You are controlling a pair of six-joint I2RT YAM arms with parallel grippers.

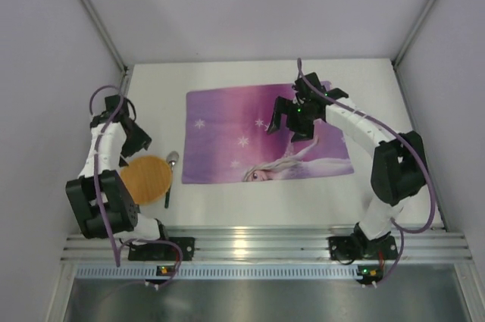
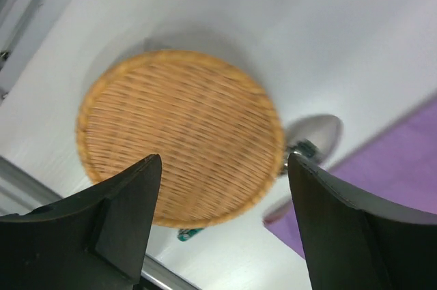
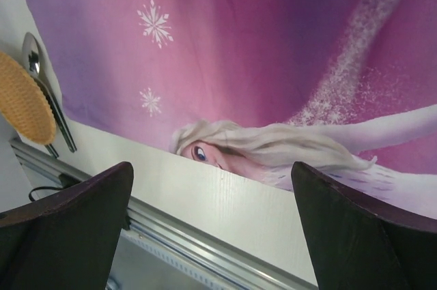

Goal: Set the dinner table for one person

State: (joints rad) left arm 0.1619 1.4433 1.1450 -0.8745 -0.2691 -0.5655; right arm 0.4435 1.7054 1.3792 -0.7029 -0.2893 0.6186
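The white dinner table (image 1: 250, 212) carries a purple-pink snowflake placemat (image 1: 227, 121) with a cartoon princess along its near edge. A round woven wicker plate (image 1: 146, 178) lies left of the placemat, over part of a metal spoon (image 1: 171, 161). My left gripper (image 1: 139, 139) is open and empty, just above the plate; the wrist view shows the plate (image 2: 179, 136) and the spoon (image 2: 315, 134) below its fingers (image 2: 116, 225). My right gripper (image 1: 292, 119) is open and empty, above the placemat's right half (image 3: 273, 44).
An aluminium rail (image 1: 258, 246) runs along the table's near edge, with both arm bases on it. Grey enclosure walls (image 1: 45, 72) stand close on the left, right and back. The right wrist view also shows the plate (image 3: 24, 99) and the spoon (image 3: 34, 58).
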